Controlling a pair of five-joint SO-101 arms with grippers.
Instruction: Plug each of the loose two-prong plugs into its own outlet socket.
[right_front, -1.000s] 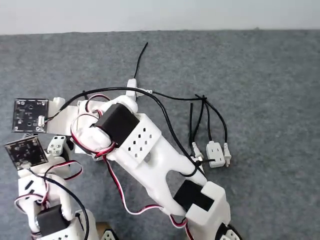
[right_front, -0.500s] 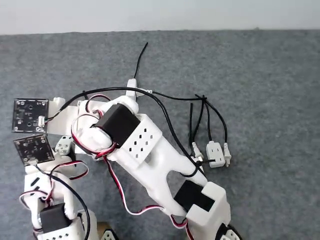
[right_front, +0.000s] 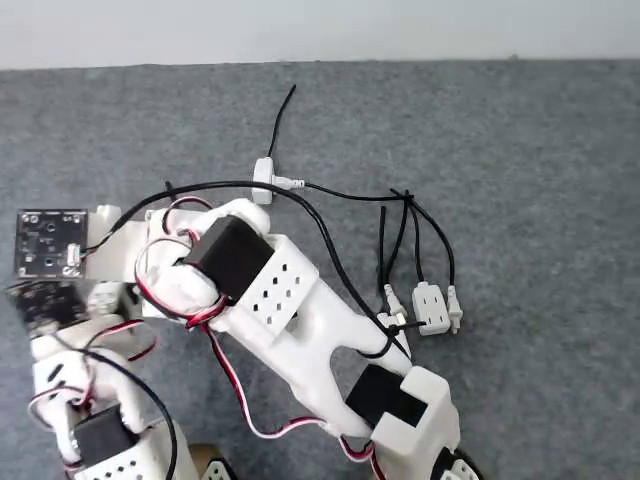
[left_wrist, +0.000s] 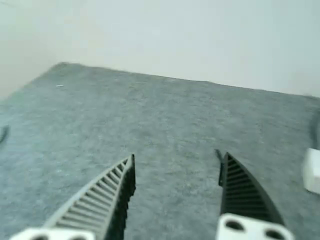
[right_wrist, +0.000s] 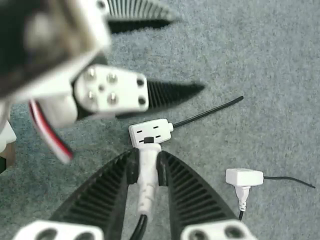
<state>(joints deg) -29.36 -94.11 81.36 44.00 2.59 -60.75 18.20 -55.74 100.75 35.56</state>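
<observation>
Pinching the plug (right_wrist: 146, 187), the right gripper (right_wrist: 146, 157) holds it in the air well above the mat (right_wrist: 260, 60); at the socket, push straight in without tilting; the spread left gripper (left_wrist: 176, 159) is empty in the air.

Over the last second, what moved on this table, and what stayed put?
The right arm slid slightly toward the view's lower left, uncovering more of the white outlet socket. The left arm's camera board swung right, then back left. The outlet block and loose plugs beside it stayed put.

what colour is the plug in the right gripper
White plug; the right wrist view shows it best.
</observation>
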